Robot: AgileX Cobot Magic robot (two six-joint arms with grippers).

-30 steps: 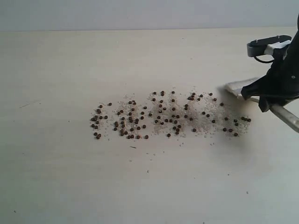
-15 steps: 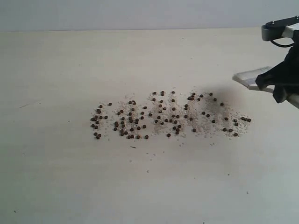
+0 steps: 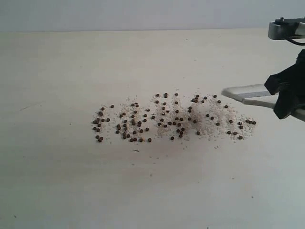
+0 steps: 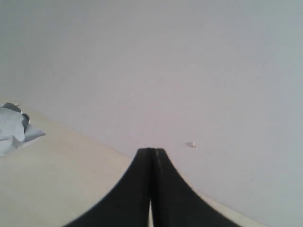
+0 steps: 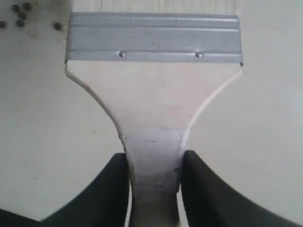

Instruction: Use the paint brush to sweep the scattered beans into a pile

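Dozens of small dark beans lie in a wide band across the middle of the table, mixed with pale crumbs. My right gripper is shut on the handle of the paint brush, held above the table at the right end of the band, bristles pointing left. In the right wrist view the brush shows its silver ferrule and cream handle between the black fingers, and a few beans sit in the corner. My left gripper is shut and holds nothing; it does not show in the exterior view.
The pale table stretches well around the beans, with a grey wall behind. A crumpled whitish-grey piece lies on the table in the left wrist view. A tiny pale speck sits on the wall.
My right gripper lifted the brush off the table and then lowered it a little, levelling it out above the right end of the beans. The beans have not moved.
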